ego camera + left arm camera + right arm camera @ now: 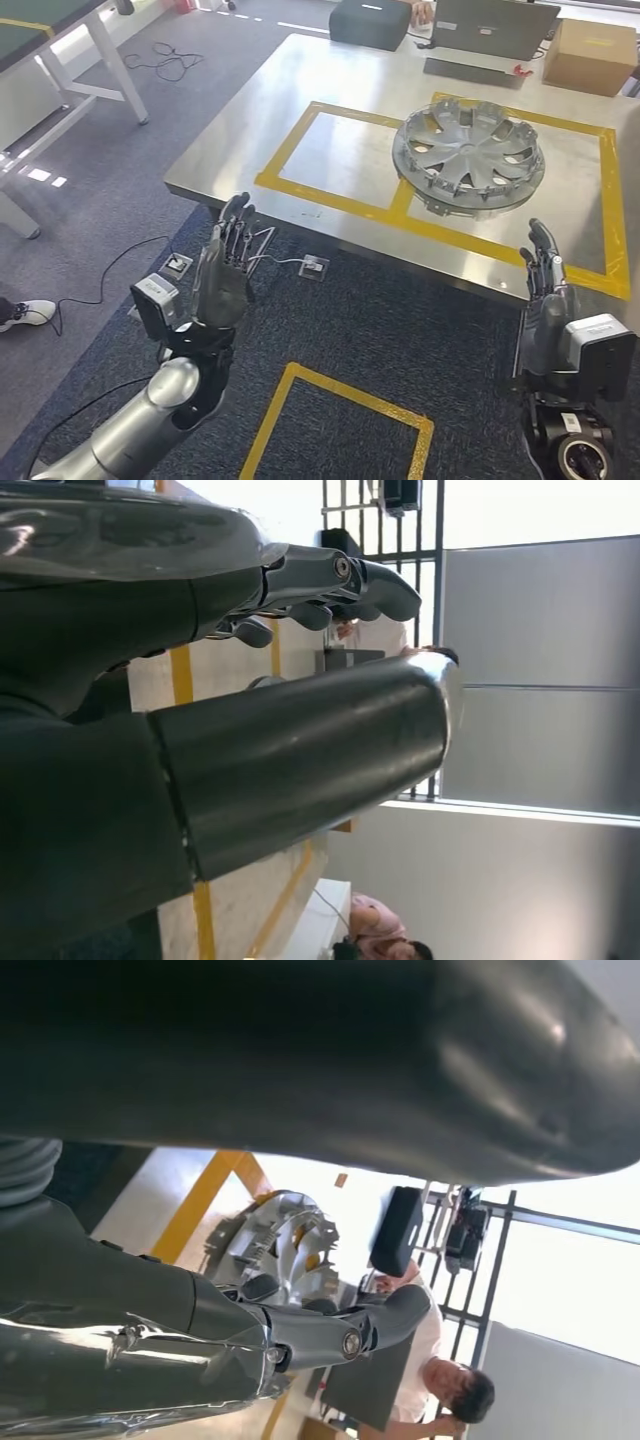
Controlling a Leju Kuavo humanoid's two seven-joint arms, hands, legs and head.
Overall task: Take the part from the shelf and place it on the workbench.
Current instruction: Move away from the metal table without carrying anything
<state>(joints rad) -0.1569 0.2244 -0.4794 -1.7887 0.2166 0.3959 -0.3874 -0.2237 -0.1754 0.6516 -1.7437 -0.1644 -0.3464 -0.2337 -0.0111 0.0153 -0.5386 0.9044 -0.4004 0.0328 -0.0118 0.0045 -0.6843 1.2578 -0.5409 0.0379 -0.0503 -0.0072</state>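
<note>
The part, a grey wheel cover, lies flat on the steel workbench, partly over the yellow tape line between two marked squares. It also appears in the right wrist view as the wheel cover past my fingers. My left hand is raised in front of the bench's near edge, fingers straight and apart, holding nothing. My right hand is up near the bench's near right edge, fingers extended, also holding nothing. In the left wrist view my left hand shows a thick thumb and outstretched fingers.
Yellow tape outlines squares on the bench. A laptop, a dark case and a cardboard box stand at its far side. Cables and floor sockets lie on the carpet, with a yellow floor square. A person sits beyond the bench.
</note>
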